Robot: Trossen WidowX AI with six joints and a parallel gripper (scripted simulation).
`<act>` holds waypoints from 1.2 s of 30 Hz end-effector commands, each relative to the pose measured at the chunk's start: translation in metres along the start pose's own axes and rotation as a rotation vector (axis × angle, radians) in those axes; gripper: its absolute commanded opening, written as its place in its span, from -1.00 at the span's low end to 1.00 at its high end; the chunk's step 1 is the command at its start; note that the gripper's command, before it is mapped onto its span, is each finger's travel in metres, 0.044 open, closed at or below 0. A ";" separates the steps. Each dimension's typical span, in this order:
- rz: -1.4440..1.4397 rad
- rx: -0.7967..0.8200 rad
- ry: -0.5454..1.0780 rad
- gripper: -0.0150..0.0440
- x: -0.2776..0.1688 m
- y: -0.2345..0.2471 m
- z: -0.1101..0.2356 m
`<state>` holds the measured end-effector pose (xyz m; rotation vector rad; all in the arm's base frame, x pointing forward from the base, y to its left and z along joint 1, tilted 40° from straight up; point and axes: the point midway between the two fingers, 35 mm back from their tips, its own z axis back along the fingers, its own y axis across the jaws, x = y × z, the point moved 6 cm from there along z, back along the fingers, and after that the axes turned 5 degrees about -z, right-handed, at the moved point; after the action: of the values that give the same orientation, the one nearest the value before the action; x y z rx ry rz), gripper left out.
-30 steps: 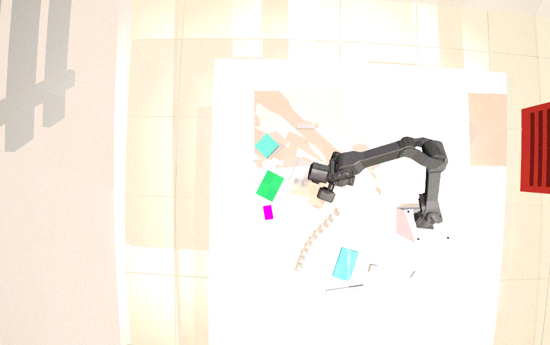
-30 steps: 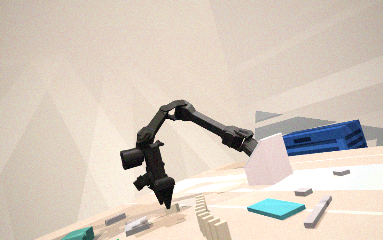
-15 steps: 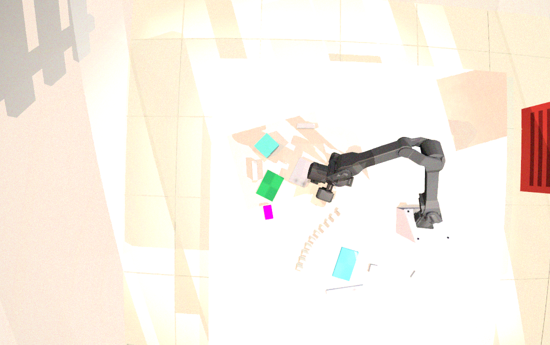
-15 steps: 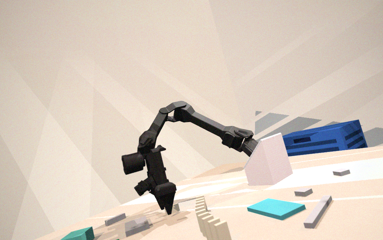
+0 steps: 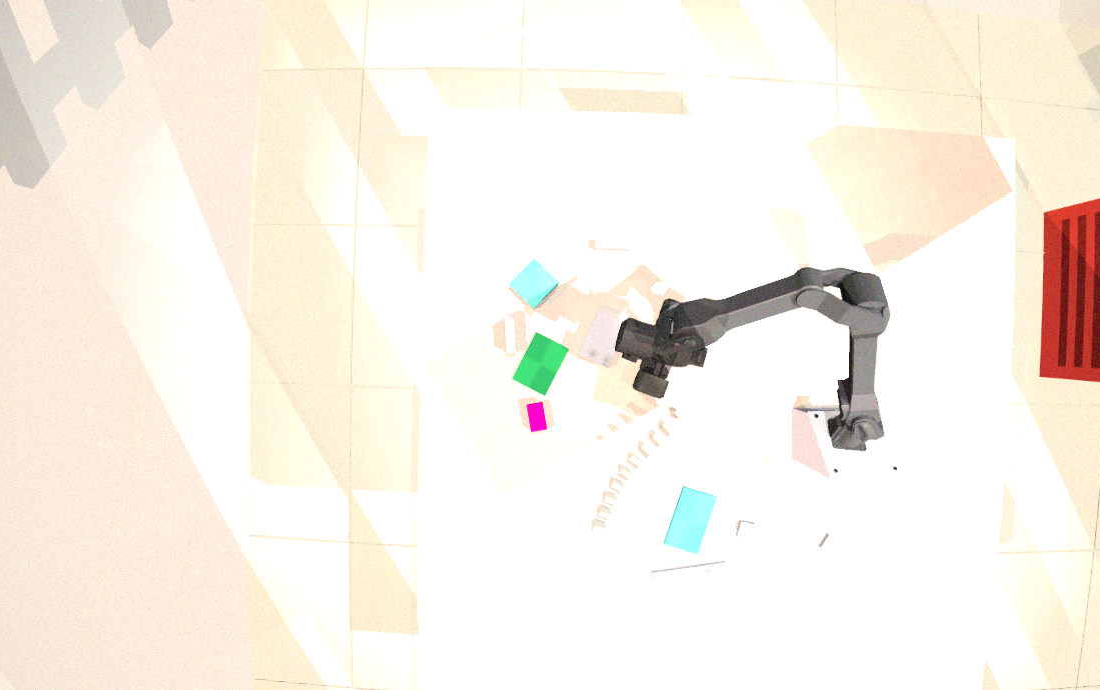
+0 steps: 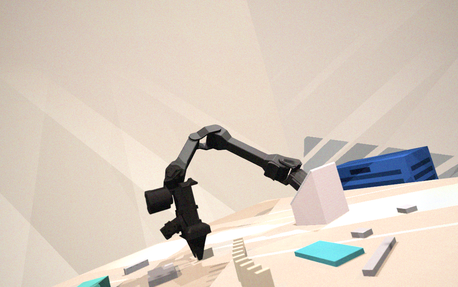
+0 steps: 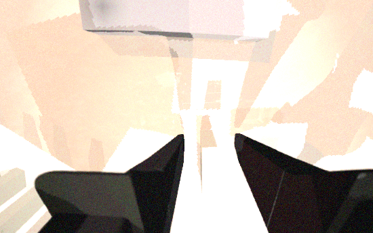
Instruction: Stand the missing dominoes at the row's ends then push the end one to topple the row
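The curved row of standing cream dominoes (image 6: 238,253) (image 7: 8,181) runs beside my gripper; it shows at lower left in the wrist view. One loose cream domino (image 6: 208,253) (image 7: 208,139) lies on the table, apart from the row. My gripper (image 6: 198,258) (image 7: 209,139) points down at table level around the loose domino. Its fingers are partly open, with a gap visible on each side of the domino in the wrist view. In the top view the arm hides the fingertips and the loose domino. No other loose domino can be made out.
A grey block (image 5: 602,336) (image 6: 162,273) lies just beyond the gripper. A cyan block (image 5: 534,282), a green block (image 5: 540,363) and a magenta block (image 5: 536,416) lie farther left. A cyan plate (image 5: 690,519) (image 6: 329,253) and a grey bar (image 6: 379,256) lie across the row.
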<state>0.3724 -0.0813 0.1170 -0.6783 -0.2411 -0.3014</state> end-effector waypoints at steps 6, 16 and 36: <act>0.006 0.003 0.005 -0.40 -0.001 0.001 -0.002; 0.006 0.006 0.006 -0.40 -0.002 0.003 0.056; 0.414 0.013 0.009 -0.40 -0.017 -0.077 0.152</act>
<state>0.3346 -0.0118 0.2504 -0.6860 -0.1428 -0.0582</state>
